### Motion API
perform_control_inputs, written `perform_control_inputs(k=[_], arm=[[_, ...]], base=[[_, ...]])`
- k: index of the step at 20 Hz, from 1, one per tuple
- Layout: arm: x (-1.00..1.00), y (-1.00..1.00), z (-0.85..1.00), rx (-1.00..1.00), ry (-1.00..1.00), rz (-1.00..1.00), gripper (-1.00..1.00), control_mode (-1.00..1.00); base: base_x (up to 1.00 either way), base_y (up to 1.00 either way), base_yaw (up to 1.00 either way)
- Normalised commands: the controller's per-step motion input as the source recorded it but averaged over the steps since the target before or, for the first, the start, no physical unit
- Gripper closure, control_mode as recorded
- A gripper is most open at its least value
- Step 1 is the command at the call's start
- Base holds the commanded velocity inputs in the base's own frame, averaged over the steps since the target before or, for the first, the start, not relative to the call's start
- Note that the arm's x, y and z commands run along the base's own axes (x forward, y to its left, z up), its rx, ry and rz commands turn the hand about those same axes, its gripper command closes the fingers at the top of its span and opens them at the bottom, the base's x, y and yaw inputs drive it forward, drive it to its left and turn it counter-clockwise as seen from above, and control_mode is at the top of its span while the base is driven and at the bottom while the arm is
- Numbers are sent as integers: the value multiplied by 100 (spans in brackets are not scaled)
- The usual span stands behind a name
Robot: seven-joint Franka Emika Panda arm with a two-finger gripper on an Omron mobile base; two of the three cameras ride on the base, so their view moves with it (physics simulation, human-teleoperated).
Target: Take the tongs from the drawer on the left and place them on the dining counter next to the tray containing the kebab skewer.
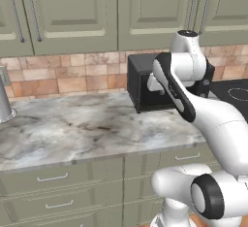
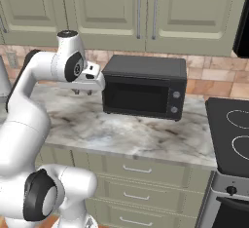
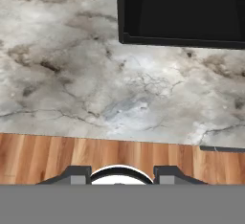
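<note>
My gripper [image 2: 81,91] hangs above the marble kitchen counter [image 2: 121,129], just left of the black microwave [image 2: 144,92]. In the hand view the gripper [image 3: 122,173] points down at the counter top [image 3: 72,74], its two dark fingertips [image 3: 79,172] apart with nothing between them. The drawer [image 1: 52,177], wide and shallow with a slim silver handle, sits shut under the counter's left part. The tongs are hidden. The dining counter, the tray and the kebab skewer are out of view.
The microwave [image 1: 145,83] stands at the back of the counter. A black cooktop [image 2: 231,129] lies to the right, with the oven front below. Sage-green wall cabinets [image 1: 72,8] hang above. More shut drawers [image 2: 137,169] line the counter base. Wood floor [image 3: 95,158] runs along the counter's front.
</note>
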Motion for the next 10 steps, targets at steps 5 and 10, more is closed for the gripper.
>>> perform_control_inputs(k=[5,10], arm=[[-12,0,0,0,0,0,-100,-100],[-47,1,0,0,-6,0,-100,-100]], base=[[0,0,0],[0,0,0]])
